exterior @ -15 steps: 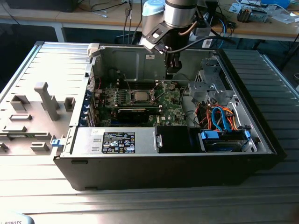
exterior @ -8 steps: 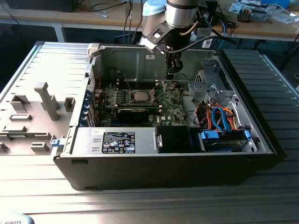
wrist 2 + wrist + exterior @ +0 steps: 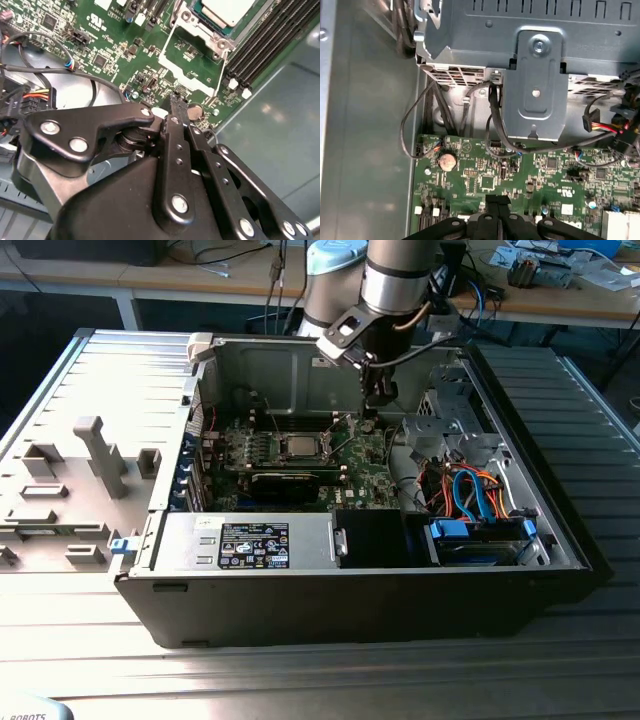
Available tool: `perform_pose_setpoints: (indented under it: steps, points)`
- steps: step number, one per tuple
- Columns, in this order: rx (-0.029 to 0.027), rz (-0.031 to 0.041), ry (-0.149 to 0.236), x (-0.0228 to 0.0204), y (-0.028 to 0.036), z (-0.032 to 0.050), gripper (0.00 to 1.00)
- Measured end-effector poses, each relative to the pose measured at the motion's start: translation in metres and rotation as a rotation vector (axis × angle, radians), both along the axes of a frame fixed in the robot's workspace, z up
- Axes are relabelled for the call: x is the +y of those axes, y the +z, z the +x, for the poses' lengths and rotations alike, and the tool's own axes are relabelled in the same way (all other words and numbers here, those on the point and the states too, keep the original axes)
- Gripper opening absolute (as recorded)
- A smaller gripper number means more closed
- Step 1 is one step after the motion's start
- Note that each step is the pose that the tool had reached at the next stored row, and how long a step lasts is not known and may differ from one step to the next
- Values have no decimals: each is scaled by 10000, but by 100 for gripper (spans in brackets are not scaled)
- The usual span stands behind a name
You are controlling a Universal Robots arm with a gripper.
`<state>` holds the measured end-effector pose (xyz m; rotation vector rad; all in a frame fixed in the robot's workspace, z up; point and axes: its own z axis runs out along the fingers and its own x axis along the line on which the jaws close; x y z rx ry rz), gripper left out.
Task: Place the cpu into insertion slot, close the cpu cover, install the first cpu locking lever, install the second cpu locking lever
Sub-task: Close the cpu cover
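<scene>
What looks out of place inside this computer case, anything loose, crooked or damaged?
Nothing looks damaged or spilled. The cpu lies in the insertion slot, but the cpu cover is swung open beside it, its window framing bare green board. The gripper, shut and empty, hangs close to that cover.

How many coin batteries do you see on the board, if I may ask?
1: the coin battery sits near the board's edge, close by the gripper. Others may be hidden.
</scene>
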<state>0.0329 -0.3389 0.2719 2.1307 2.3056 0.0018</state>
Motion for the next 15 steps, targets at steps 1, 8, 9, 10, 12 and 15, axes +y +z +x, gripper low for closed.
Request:
perform_pose_setpoints:
  steps: [1,8,9,10,12,15]
  points:
    - [3,0,0,2,-18,3,11]
    - [7,0,-1,3,-112,-10,11]
    - [7,1,0,4,-125,-10,11]
    - [8,-3,-1,3,-128,-10,11]
    - [6,0,-1,4,-130,-10,11]
    - [7,-1,-1,4,-131,-10,11]
